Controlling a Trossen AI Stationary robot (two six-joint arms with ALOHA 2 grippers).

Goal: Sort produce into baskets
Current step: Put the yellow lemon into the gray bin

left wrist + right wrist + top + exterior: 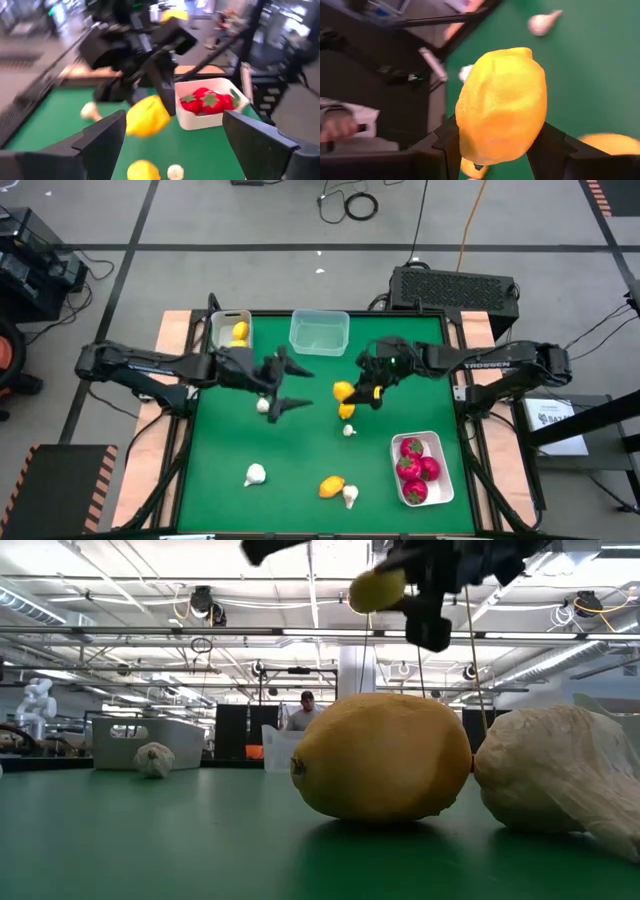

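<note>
We count three containers on the green table (220, 490). The narrow grey-white bin (216, 330) at the far left holds two lemons (240, 333). The clear tub (319, 332) beside it shows no contents that we can make out. The white tray (446, 477) near the front right holds a cluster of red fruits (417, 468) with green tops; we cannot fix their exact number.

The right gripper (372, 392) is clamped on a held lemon (343, 391), raised above the mat near the table's middle; in the right wrist view its fingers (551, 146) press both sides of the fruit. The left gripper (290, 386) hovers just left of centre with its jaws spread wide and nothing between them.

Loose items on the mat: a second lemon (332, 486) touching or just beside a garlic bulb (350, 496) near the front edge, another bulb (255, 475) front left, and a small bulb (349, 430) under the right gripper. An item (263, 406) beside the left fingers is partly hidden.

Open mat lies along the front left and between tub and tray
</note>
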